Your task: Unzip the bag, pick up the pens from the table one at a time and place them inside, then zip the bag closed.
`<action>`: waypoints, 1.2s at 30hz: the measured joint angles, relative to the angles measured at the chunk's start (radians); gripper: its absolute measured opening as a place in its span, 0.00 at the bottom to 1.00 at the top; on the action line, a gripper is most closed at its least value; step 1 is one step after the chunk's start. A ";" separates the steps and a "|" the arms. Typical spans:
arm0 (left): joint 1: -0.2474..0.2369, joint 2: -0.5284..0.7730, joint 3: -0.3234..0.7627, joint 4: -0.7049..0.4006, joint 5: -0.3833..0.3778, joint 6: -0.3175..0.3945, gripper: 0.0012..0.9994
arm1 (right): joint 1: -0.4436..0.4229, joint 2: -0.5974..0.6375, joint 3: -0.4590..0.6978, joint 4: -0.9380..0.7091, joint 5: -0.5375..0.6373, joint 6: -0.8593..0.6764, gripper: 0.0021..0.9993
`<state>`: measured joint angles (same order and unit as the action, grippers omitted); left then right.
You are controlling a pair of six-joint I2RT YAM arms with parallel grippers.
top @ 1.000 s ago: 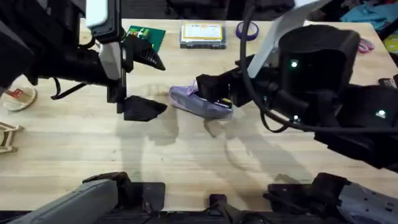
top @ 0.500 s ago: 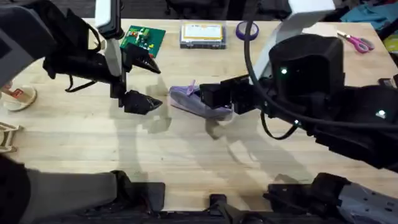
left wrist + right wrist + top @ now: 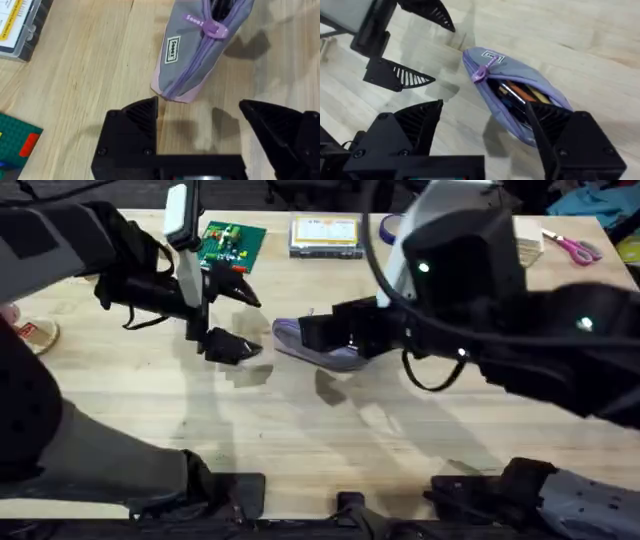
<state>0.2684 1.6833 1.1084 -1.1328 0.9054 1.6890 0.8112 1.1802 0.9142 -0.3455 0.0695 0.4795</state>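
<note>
Plank table (image 3: 300, 430), lilac bag (image 3: 320, 345) seemingly part-unzipped, left tool (image 3: 232, 315) wide, right tool (image 3: 485, 125) wide

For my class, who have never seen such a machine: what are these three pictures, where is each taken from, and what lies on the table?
Two robot arms work at a wooden table. One picture comes from a camera above, and each of the other two from a camera on an arm's wrist.

In the overhead view, the left gripper hangs open just beside the purple bag, holding nothing. The right gripper, seen in its own wrist view, is open around the bag's far end.

The bag's zipper is open along most of its length, with pens showing inside and the zip pull near one end.

Farther back lie a clear box, a green board and scissors.
</note>
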 joint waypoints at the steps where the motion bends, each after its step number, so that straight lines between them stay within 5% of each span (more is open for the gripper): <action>1: 0.000 0.000 0.000 0.000 0.000 0.000 0.99 | 0.000 0.016 0.017 -0.013 -0.004 0.000 1.00; 11: 0.000 0.000 0.000 0.000 0.000 0.003 0.99 | 0.000 0.148 0.104 0.010 -0.014 0.022 1.00; 36: 0.000 0.000 0.000 0.000 0.000 0.003 0.99 | 0.000 0.207 0.104 0.079 -0.014 0.042 1.00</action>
<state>0.2684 1.6833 1.1084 -1.1328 0.9058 1.6917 0.8112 1.3875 1.0183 -0.2661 0.0551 0.5212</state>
